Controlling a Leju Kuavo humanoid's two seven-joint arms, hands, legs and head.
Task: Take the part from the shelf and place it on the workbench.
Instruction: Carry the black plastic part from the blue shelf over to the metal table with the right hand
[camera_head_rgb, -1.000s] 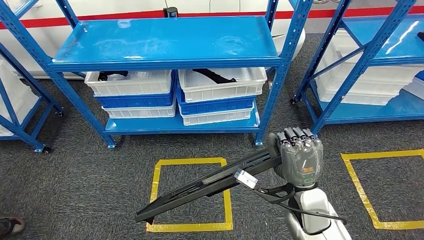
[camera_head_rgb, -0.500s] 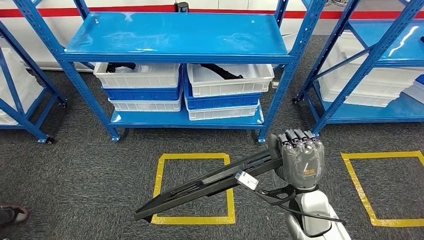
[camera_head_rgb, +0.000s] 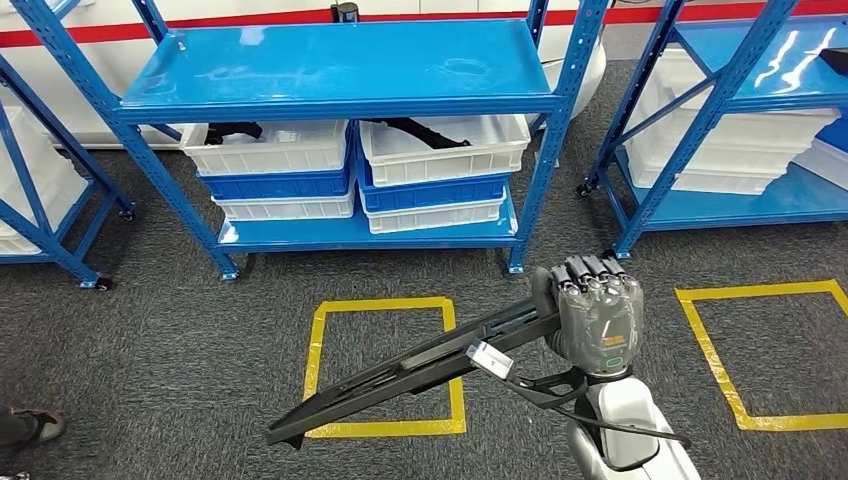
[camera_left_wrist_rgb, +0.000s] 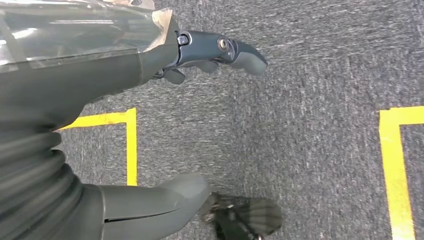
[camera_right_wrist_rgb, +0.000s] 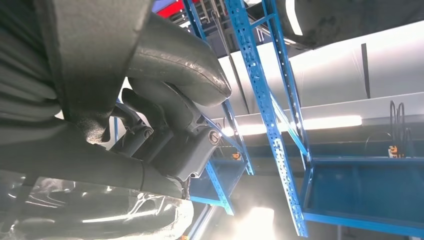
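The right hand (camera_head_rgb: 598, 318) has its fingers (camera_head_rgb: 590, 272) closed around one end of the part (camera_head_rgb: 415, 368), a long, flat black piece that slants from the hand at lower right of the head view down toward the lower left, hanging in the air above the grey carpet and the yellow taped square (camera_head_rgb: 384, 367). So the first half of the job looks finished: the part is off the shelf (camera_head_rgb: 340, 70) and in the robot's grip, well apart from the blue rack in the upper half of the frame (whose white bins (camera_head_rgb: 445, 150) hold more dark parts). What remains is the carry and the placing; no worktop is visible, so the robot probably has to turn or walk first.

The left hand (camera_left_wrist_rgb: 150, 125) hangs over the carpet, fingers apart and holding nothing.

A small white tag (camera_head_rgb: 490, 358) sits on the part near the hand; any print is too small to read.
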